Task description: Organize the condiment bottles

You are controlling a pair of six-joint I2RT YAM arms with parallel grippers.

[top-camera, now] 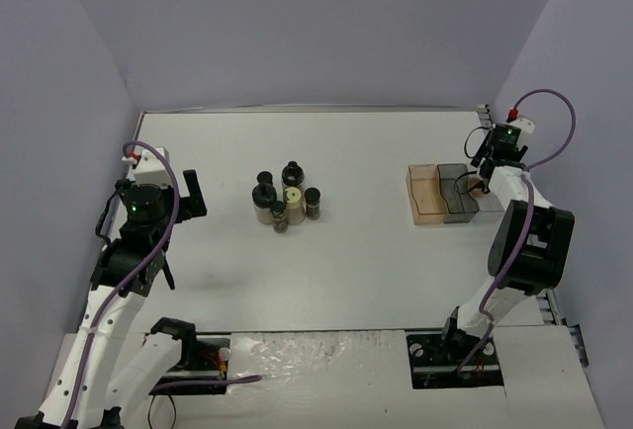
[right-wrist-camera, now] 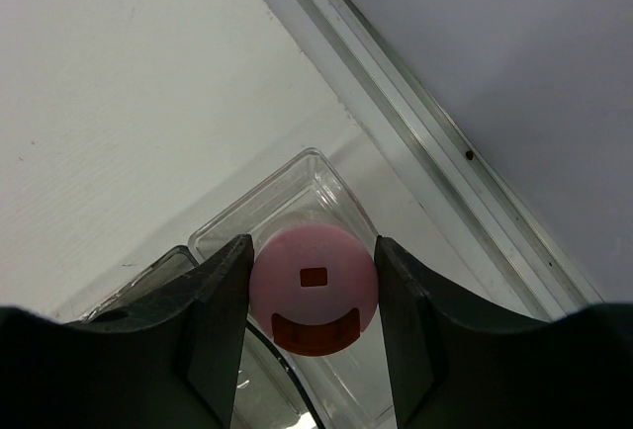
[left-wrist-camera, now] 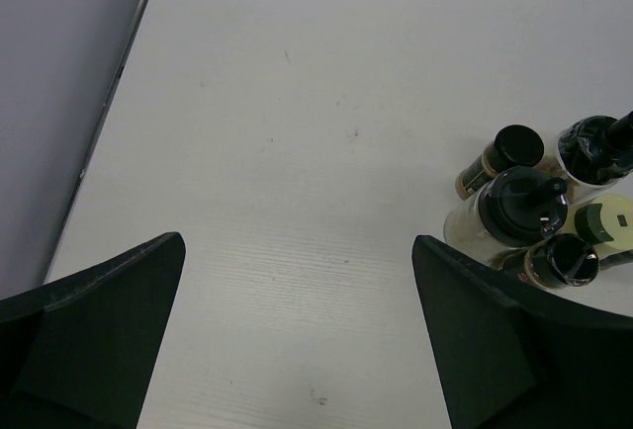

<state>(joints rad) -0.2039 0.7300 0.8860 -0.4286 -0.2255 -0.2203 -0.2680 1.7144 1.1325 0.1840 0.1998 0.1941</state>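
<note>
My right fingers [right-wrist-camera: 213, 320] pinch the pink-capped bottle [right-wrist-camera: 315, 286] over the tray's clear end compartment [right-wrist-camera: 341, 192]; released off-centre, it could catch the wall and topple. My left fingers [left-wrist-camera: 99, 310] hang spread near six bottles [top-camera: 285, 202] mid-tabletop [top-camera: 366, 261]

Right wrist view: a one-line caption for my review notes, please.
Right gripper, jaws shut on the pink-capped bottle, over the clear tray compartment.

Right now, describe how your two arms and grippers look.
Both the left arm and right arm have white links, black joint housings and a looping purple cable. A red light glows near each wrist. The left gripper and right gripper have matte black, wedge-shaped fingers.
</note>
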